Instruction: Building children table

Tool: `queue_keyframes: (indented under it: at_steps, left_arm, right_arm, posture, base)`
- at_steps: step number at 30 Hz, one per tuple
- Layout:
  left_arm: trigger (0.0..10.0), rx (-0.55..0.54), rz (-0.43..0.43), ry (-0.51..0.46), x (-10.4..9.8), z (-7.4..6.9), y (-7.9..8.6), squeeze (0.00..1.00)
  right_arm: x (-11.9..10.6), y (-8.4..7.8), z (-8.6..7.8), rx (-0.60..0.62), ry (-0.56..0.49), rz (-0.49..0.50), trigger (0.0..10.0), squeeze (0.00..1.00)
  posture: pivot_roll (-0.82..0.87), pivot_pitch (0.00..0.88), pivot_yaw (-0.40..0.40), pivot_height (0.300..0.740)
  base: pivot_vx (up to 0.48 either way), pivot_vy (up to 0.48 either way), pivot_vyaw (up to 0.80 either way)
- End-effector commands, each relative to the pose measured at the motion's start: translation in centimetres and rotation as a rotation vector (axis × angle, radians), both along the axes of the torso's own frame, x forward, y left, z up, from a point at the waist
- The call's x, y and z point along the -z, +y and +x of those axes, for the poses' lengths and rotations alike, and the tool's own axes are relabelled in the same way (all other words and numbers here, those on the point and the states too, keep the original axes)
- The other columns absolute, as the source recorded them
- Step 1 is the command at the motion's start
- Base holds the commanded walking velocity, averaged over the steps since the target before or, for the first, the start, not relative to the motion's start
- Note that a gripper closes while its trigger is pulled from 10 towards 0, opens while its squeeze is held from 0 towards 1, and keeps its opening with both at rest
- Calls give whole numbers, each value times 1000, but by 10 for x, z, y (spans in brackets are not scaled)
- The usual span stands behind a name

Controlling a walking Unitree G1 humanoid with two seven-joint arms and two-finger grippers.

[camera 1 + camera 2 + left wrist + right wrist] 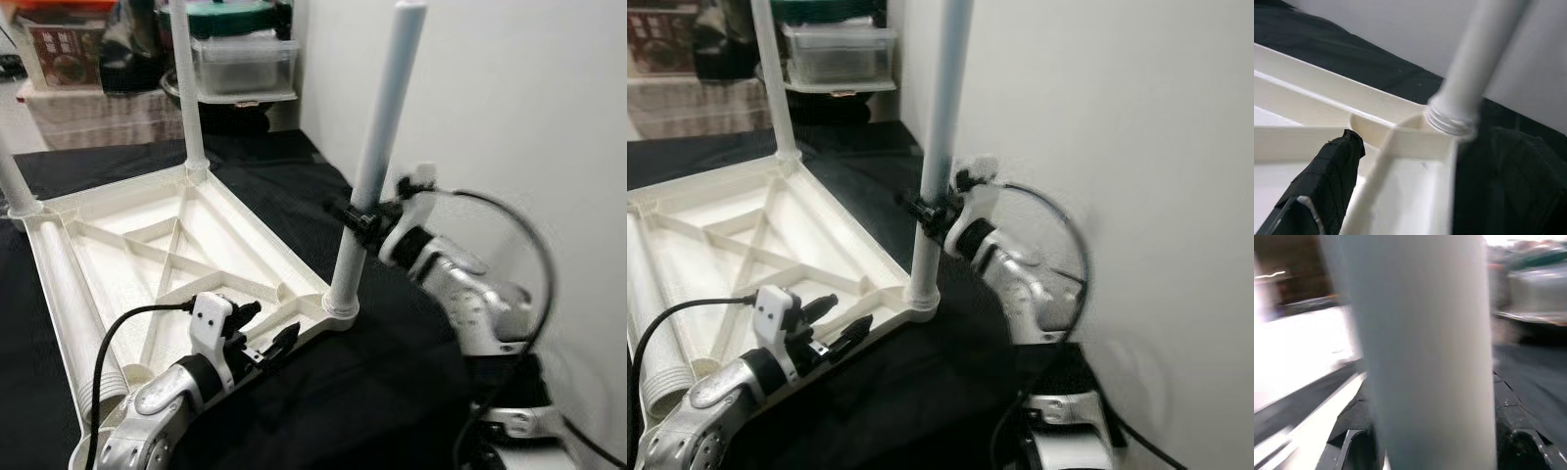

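Note:
A white children's table top lies upside down on a black cloth. A white leg stands upright in the near right corner socket; its threaded base meets the corner. My right gripper is shut on this leg at about mid height. Two more legs stand at the far corner and the left corner. A loose leg lies inside the frame. My left gripper is shut on the table top's near rim, with one black finger beside the rib.
A white wall runs close along the right, just behind my right arm. Clear storage boxes and other clutter stand at the back. The black cloth covers the work table around the table top.

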State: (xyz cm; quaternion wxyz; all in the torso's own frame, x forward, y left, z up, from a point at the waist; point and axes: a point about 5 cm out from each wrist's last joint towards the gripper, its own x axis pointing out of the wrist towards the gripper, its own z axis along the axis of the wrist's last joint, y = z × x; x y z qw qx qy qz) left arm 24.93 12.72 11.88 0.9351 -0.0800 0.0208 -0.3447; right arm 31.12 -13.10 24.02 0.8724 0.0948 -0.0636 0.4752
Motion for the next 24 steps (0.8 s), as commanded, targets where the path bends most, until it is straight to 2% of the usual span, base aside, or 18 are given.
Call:
queue_keyframes:
  at_steps: [1, 2, 3, 4, 5, 7, 8, 9, 10, 11, 13, 14, 16, 19, 21, 22, 23, 24]
  left_arm:
    - [10000, 2, -5, 18, 4, -1, 2, 0]
    - [10000, 2, -5, 18, 4, -1, 2, 0]
    - [10000, 0, -4, 19, 4, -1, 2, 0]
    - [10000, -1, -3, 20, 4, -2, 2, 0]
    - [10000, -1, -2, 21, 4, -2, 2, 0]
    - [10000, -1, -2, 22, 5, -3, 2, 0]
    - [10000, 0, -2, 23, 5, -3, 2, 0]
    - [10000, 0, -2, 23, 5, -3, 2, 0]
    - [10000, 0, -1, 23, 5, -3, 3, 0]
    - [10000, 0, -1, 23, 5, -3, 3, 0]
    - [10000, 3, 1, 22, 5, -2, 3, 0]
    - [10000, 3, 1, 22, 5, -2, 3, 0]
    - [10000, 6, 0, 21, 4, -2, 1, 0]
    - [10000, 9, -2, 20, 3, -2, 1, 0]
    - [10000, 9, -2, 20, 3, -2, 1, 0]
    - [10000, 12, -1, 22, 4, -2, 1, 0]
    - [10000, 14, 0, 22, 4, -2, 1, 0]
    - [10000, 14, 0, 22, 4, -2, 1, 0]
  right_arm:
    - [13, 17, -21, -264, -8, -30, 10000, 0]
    - [13, 17, -21, -264, -8, -30, 10000, 0]
    - [19, 18, -24, -280, 0, -48, 7686, 0]
    - [26, 20, -23, -268, 18, -70, 2000, 0]
    - [32, 20, -19, -237, 45, -97, 0, 0]
    - [36, 20, -16, -215, 63, -115, 0, 0]
    - [44, 18, -7, -124, 88, -158, 0, 0]
    - [45, 18, -5, -105, 91, -167, 0, 0]
    - [55, 11, 16, 129, 172, -230, 0, 0]
    - [55, 11, 16, 129, 172, -230, 0, 0]
    - [76, -16, 48, 650, 299, -393, 0, 0]
    - [76, -16, 48, 650, 299, -393, 0, 0]
    - [78, -27, 47, 813, 325, -368, 0, 0]
    - [67, -14, 39, 826, 242, -329, 0, 0]
    - [67, -14, 39, 826, 242, -329, 0, 0]
    - [56, 8, 29, 681, 206, -209, 10000, 490]
    - [52, 15, 25, 599, 205, -154, 10000, 1000]
    - [52, 15, 25, 599, 205, -154, 10000, 1000]
  posture:
    - [3, 0, -111, 740]
    - [3, 0, -111, 740]
    - [3, 0, -113, 740]
    - [3, 0, -113, 740]
    - [3, 0, -113, 740]
    - [3, 0, -113, 740]
    - [6, 0, -110, 740]
    - [6, 0, -110, 740]
    - [1, 0, -107, 740]
    - [1, 0, -107, 740]
    - [1, 0, -107, 740]
    - [1, 0, -107, 740]
    - [0, 0, -103, 740]
    - [3, 0, -104, 740]
    - [3, 0, -104, 740]
    - [-1, 0, -98, 740]
    - [-1, 0, -98, 740]
    - [-1, 0, -98, 740]
  base:
    - [0, 0, 0]
    - [0, 0, 0]
    - [0, 0, 0]
    - [0, 0, 0]
    - [0, 0, 0]
    - [0, 0, 0]
    - [0, 0, 0]
    - [0, 0, 0]
    - [0, 0, 0]
    - [0, 0, 0]
    - [0, 0, 0]
    - [0, 0, 0]
    - [0, 0, 0]
    - [0, 0, 0]
    - [0, 0, 0]
    - [0, 0, 0]
    - [0, 0, 0]
    - [0, 0, 0]
